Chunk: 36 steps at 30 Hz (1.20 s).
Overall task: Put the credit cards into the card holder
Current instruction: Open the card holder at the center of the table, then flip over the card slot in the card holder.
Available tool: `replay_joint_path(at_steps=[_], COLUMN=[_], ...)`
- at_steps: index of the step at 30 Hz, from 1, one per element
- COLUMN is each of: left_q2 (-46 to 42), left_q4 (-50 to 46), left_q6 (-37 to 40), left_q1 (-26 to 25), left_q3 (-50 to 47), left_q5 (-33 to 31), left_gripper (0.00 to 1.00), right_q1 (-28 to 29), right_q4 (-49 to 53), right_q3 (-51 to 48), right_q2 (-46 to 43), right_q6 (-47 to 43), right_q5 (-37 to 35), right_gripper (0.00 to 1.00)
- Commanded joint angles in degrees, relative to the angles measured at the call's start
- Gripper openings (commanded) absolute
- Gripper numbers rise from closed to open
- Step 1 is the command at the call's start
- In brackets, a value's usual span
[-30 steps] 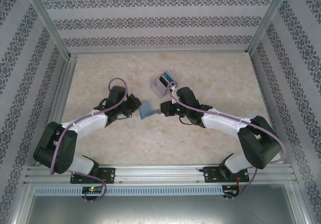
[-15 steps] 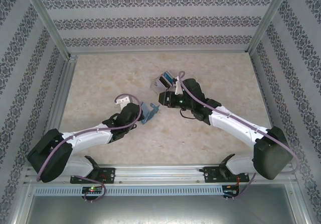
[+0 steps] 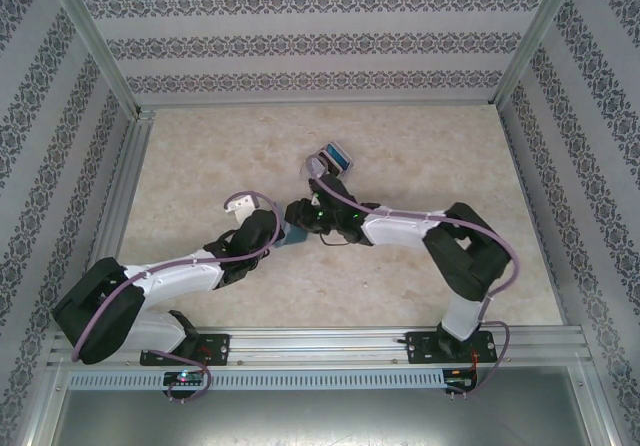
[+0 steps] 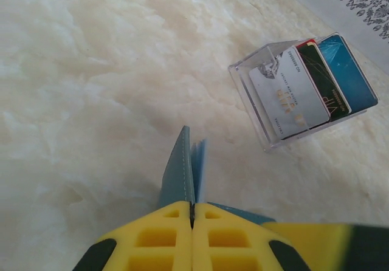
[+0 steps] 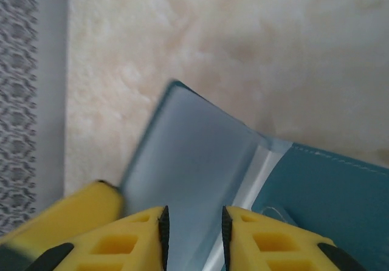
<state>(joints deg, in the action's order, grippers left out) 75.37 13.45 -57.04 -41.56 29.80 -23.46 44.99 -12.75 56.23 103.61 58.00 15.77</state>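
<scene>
1. We see the card holder [image 3: 293,234] near the middle of the worktop [image 3: 200,146], standing on edge and partly unfolded.
2. The left gripper [image 4: 192,213] is clenched on its lower edge, with the yellow fingers pressed together around the teal cover.
3. The right gripper [image 5: 193,222] faces it from the other side with its jaws parted. A pale inner flap shows through the gap, and we cannot tell whether the pads touch it.
4. The credit cards [image 4: 285,95], whitish, black and blue, stand tilted together in a clear box [image 4: 246,101].
5. The box sits just beyond the card holder toward the far edge, apart from it.
</scene>
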Motion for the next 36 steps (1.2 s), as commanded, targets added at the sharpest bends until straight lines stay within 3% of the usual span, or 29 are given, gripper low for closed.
replay_joint_path(at_steps=[1,4,8,11,15,22,26,32,36], left_q2=[-0.83,-2.52,-5.03,-8.36,-11.72,-2.62,3.34,1.61,1.18], left_q4=[0.57,-2.40,-6.69,-10.51,-13.45,-6.51,-2.76,-7.00,-10.64], left_q6=[-2.35,-4.40,-4.99,-4.91,-3.33,1.34,2.35,2.67,5.77], left_q1=[-0.62,-0.54,-0.46,0.87,6.86,22.31,24.71,26.74,27.59], left_q3=[-1.46,-2.82,-4.13,-5.30,-6.69,-3.45,2.06,5.17,7.24], left_q5=[-1.49,-2.13,-0.26,3.41,13.57,43.77,56.78,59.26,61.17], left_gripper=[0.00,0.01,0.35,0.46,0.54,0.56,0.55,0.55,0.49], right_q1=[0.73,0.79,0.74,0.03,-1.06,-1.71,-1.75,-1.97,-2.28], right_q4=[-0.77,2.69,6.16,10.17,15.02,22.49,25.06,25.86,25.92], right_q3=[0.98,3.22,7.07,8.98,9.72,12.21,13.50,13.94,14.16], right_q2=[2.92,6.06,10.48,11.86,11.68,10.84,10.88,11.25,11.74], right_q6=[0.83,-2.05,-5.48,-9.05,-13.45,-20.11,-21.82,-21.83,-21.44], right_q5=[0.29,0.47,1.78,1.89,0.41,-2.34,-3.86,-4.17,-3.42], right_gripper=[0.31,0.31,0.31,0.31,0.31,0.30,0.30,0.30,0.30])
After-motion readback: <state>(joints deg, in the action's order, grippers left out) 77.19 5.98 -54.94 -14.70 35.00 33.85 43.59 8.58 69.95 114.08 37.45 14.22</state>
